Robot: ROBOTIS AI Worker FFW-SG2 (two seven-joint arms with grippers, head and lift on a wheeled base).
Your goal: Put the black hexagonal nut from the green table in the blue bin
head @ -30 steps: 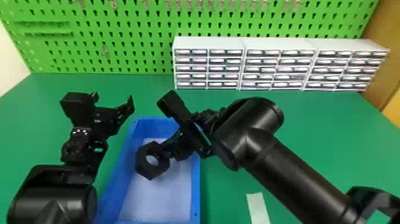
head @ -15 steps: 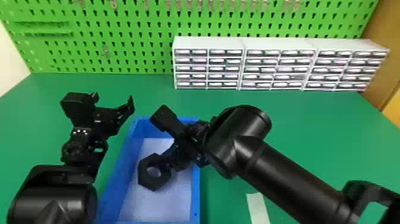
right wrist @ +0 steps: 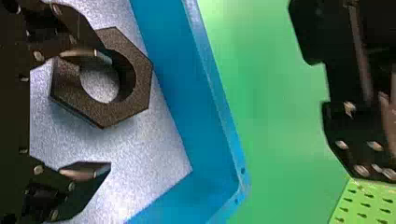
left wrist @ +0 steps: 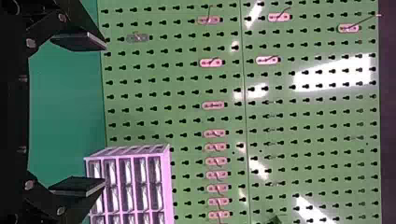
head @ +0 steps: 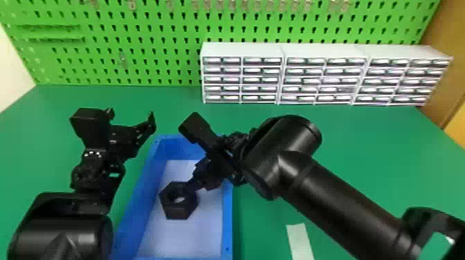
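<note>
Right wrist view shows right gripper open, nut in blue bin; left wrist view, left gripper open, drawers.

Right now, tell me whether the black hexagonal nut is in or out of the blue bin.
In: the nut sits within the walls of the bin, over its pale floor.

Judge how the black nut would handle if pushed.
The nut looks stiff, its edges crisp. Its flat sides and broad face should make it slide, not roll. The dull, grainy surface suggests fair grip.
</note>
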